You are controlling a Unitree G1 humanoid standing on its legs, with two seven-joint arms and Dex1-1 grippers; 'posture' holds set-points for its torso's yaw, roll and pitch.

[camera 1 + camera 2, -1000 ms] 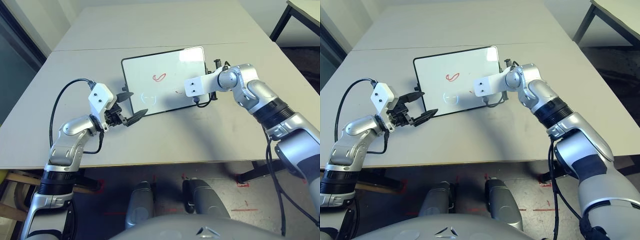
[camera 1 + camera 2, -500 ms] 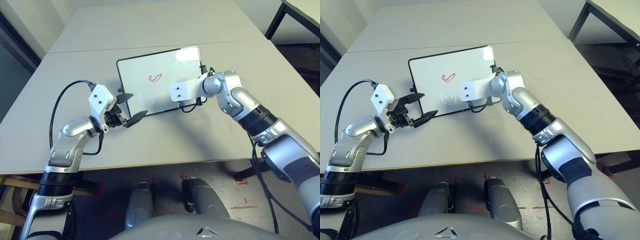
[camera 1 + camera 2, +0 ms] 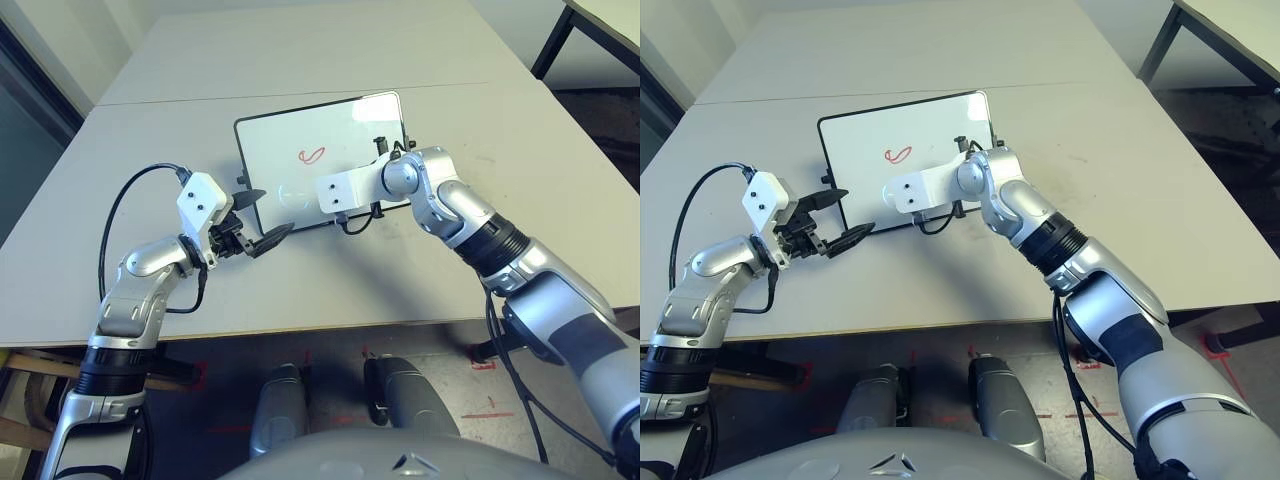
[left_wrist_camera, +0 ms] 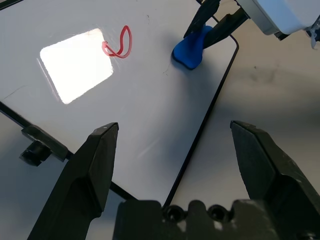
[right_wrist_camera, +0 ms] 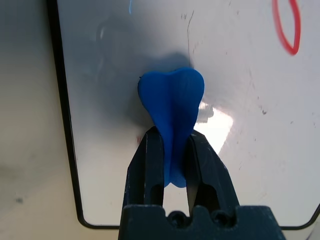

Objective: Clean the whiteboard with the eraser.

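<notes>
Right claw [image 5: 172, 150] pinched on the blue bone-shaped eraser [image 5: 171, 102], pressed to the glossy black-framed whiteboard [image 3: 330, 130], red scribble [image 3: 312, 155] illegible, left claw [image 4: 180, 165] spread wide, empty

one whiteboard [image 3: 318, 160] lies at the upper centre of the head view, on one grey table [image 3: 330, 60]. it bears one red scribble [image 3: 313, 155] and one faint circle of reflected light. one blue eraser [image 5: 171, 107] shows at the centre of the right wrist view. two grippers are counted: the left gripper [image 3: 262, 214] at centre left, the right gripper [image 5: 172, 150] low in its wrist view. one black cable [image 3: 125, 200] loops at the left.
</notes>
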